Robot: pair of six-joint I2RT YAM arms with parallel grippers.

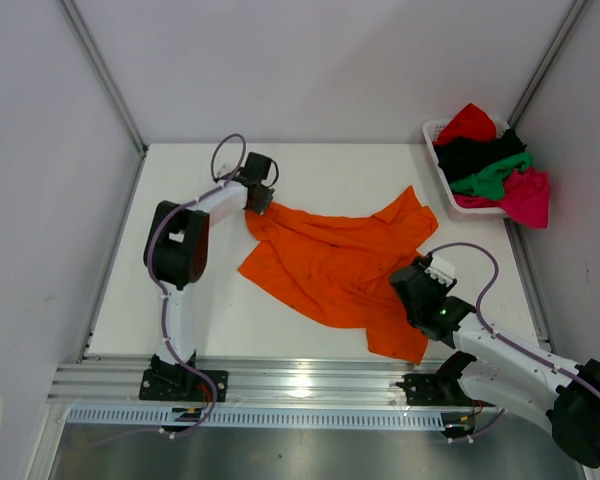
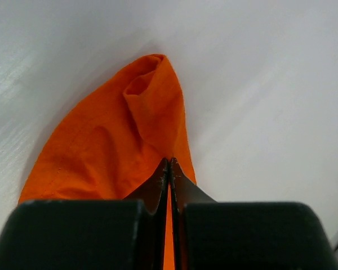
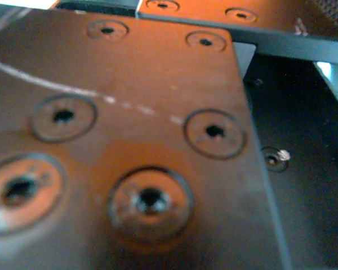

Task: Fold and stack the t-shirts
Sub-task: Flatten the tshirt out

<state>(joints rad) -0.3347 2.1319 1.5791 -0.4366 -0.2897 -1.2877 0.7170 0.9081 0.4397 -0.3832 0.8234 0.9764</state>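
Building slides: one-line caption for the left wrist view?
Left gripper shut on a corner of the bright orange cloth t-shirt lying on the white table.

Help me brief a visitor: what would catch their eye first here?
A bright orange t-shirt sprawls crumpled on the white table, its far-left corner pinched in the left end effector. At the far-right corner, a white basket brims with red, black, green and magenta t-shirts.
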